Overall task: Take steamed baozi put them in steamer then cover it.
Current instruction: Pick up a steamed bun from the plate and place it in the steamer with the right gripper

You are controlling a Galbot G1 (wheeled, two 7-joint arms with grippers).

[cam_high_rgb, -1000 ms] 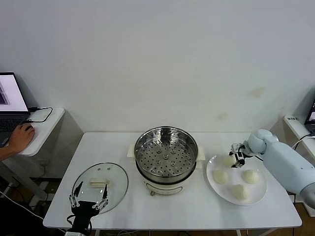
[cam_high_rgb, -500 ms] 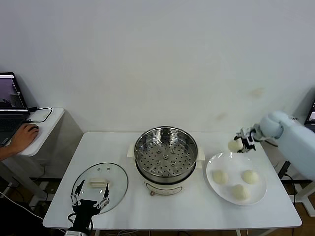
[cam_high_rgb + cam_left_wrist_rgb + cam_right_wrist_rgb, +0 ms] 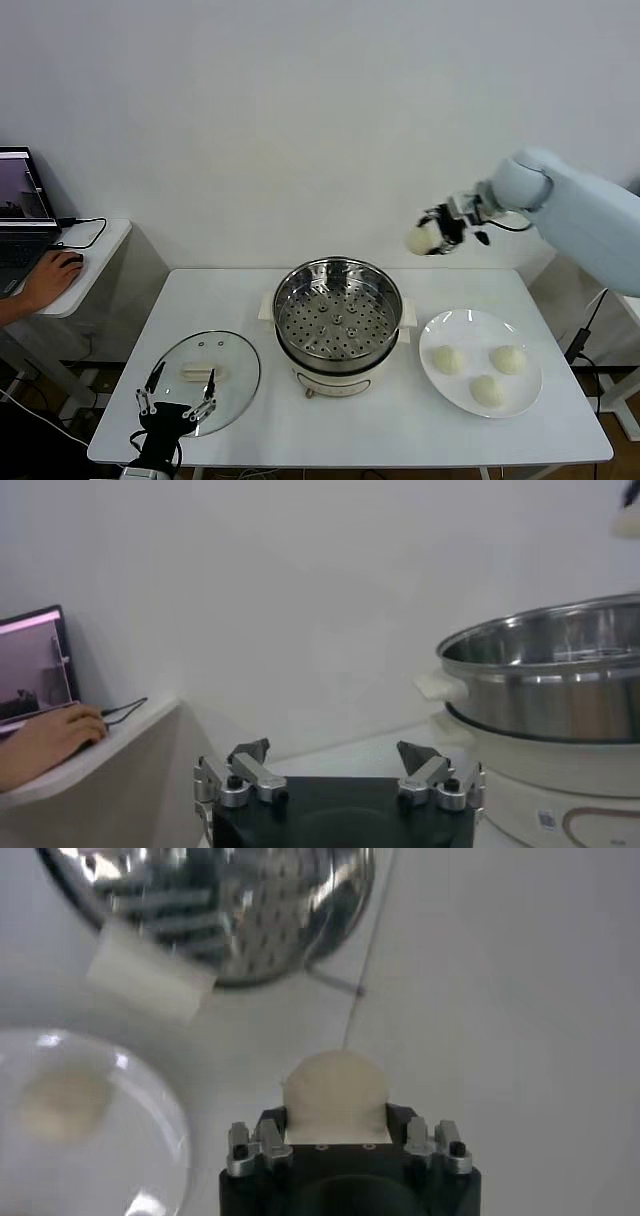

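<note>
Baozi [image 3: 421, 238] now lifted off plate [image 3: 436, 332], pinched in my right gripper [image 3: 437, 231], heading for steamer [image 3: 338, 310]; left gripper [image 3: 172, 408] spread, idle.

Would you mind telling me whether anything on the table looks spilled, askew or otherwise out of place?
Nothing stands out. The steamer sits upright and empty, three baozi lie on the white plate, and the cover lies flat on the table. The right pincer holds the fourth baozi in the air.
</note>
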